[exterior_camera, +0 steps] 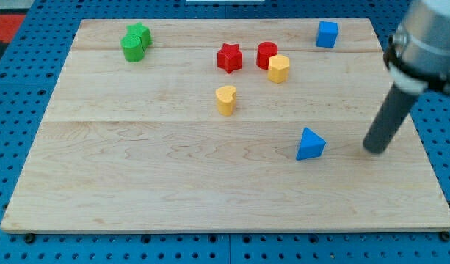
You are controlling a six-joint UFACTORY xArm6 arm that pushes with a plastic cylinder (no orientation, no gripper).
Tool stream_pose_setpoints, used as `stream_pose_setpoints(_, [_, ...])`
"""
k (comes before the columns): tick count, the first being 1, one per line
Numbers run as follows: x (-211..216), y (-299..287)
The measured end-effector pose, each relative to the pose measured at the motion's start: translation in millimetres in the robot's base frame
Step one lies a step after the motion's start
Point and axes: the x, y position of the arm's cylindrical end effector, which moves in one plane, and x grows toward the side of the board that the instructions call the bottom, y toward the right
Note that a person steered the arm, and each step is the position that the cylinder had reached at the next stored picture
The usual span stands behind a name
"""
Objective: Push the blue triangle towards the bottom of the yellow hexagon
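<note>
A: While resting on the board (136,183), my tip (374,149) at 3 o'clock of the blue triangle (310,144), near but apart, no contact yet. No jaws here to open or close, only a plain rod.

B: And the target?

A: Yellow hexagon (279,68) far up the board, at about 11 o'clock from the triangle, touching or almost touching the red cylinder (266,54). Yellow heart (225,99) lower, at 8 o'clock of the hexagon.

B: So how much done?

A: Probably nothing, or very little. Triangle well apart from the hexagon's bottom side. Whole push left, as judged.

B: Next need?

A: Likely going around to 5 o'clock of the triangle first, then pushing toward 11 o'clock. From the present side, only sending it toward 9 o'clock.
</note>
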Motion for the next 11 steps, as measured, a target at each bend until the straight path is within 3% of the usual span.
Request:
stream_pose_setpoints(1, [58, -63])
stream_pose_setpoints(2, [58, -103])
stream_pose_setpoints(4, [27, -75])
stream_pose_setpoints(7, [-83, -74])
stream_pose_setpoints(10, [-82, -126])
stream_pose_setpoints(11, [-102, -134])
